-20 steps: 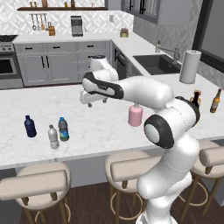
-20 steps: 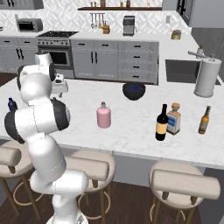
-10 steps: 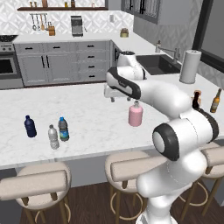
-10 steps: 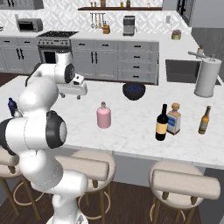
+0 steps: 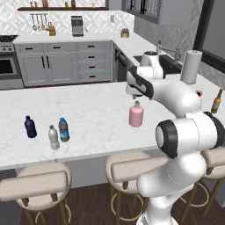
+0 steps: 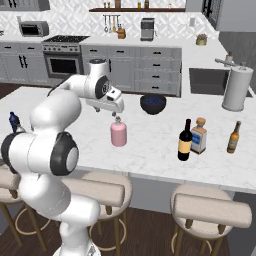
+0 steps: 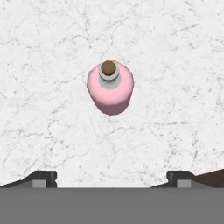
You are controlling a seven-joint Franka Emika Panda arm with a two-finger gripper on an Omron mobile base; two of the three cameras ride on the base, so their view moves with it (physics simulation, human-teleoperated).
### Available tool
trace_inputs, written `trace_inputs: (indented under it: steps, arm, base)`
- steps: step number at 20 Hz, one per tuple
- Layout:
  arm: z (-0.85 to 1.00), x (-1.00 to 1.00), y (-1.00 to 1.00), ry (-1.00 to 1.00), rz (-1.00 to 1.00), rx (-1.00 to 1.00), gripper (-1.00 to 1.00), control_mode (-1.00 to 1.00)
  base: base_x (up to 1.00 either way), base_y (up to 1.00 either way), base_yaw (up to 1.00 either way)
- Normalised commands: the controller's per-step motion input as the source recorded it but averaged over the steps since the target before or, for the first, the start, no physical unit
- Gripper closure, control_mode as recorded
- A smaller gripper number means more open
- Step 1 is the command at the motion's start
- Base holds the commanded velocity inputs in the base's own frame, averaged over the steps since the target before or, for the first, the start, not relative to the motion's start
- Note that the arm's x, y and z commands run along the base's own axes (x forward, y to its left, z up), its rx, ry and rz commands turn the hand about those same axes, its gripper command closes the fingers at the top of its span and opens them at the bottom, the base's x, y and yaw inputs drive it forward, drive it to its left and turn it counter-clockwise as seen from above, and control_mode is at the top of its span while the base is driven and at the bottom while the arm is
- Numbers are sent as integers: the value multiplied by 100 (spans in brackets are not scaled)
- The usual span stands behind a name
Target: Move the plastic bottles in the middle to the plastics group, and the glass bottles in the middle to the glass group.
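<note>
Probably dealing with slick, breakable glass, so eyeing the pink bottle's (image 7: 110,89) round belly, claw (image 7: 111,178) hanging wide open, empty.

You're looking at a home kitchen — grey cabinets (image 5: 61,66) line the back wall beside a stove (image 6: 64,57) and a microwave (image 6: 34,28). A white marble island counter (image 5: 92,118) has padded bar stools (image 6: 212,210) tucked under it, a sink (image 5: 165,63) sits in the side counter, and utensils (image 6: 107,22) hang under a wooden shelf (image 5: 61,8) — with a coffee maker (image 6: 147,26) beside them.
</note>
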Motion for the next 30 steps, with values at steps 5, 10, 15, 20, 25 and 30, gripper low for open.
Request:
trace_inputs:
  steps: [5, 10, 15, 20, 25, 30]
  arm:
    - [-10, 73, -29, 5, -5, -1, -100, -100]
    - [-45, 50, -3, 0, 5, 4, -100, -100]
    - [-37, 14, -1, 0, 6, 3, -100, -100]
    - [-25, 0, -1, 0, 3, 0, -100, -100]
    - [-22, 10, 0, 8, 8, -3, -100, -100]
    - [0, 10, -1, 1, 14, -1, -100, -100]
  base:
    - [0, 0, 0]
    - [0, 0, 0]
    - [0, 0, 0]
    - [0, 0, 0]
    - [0, 0, 0]
    - [0, 0, 0]
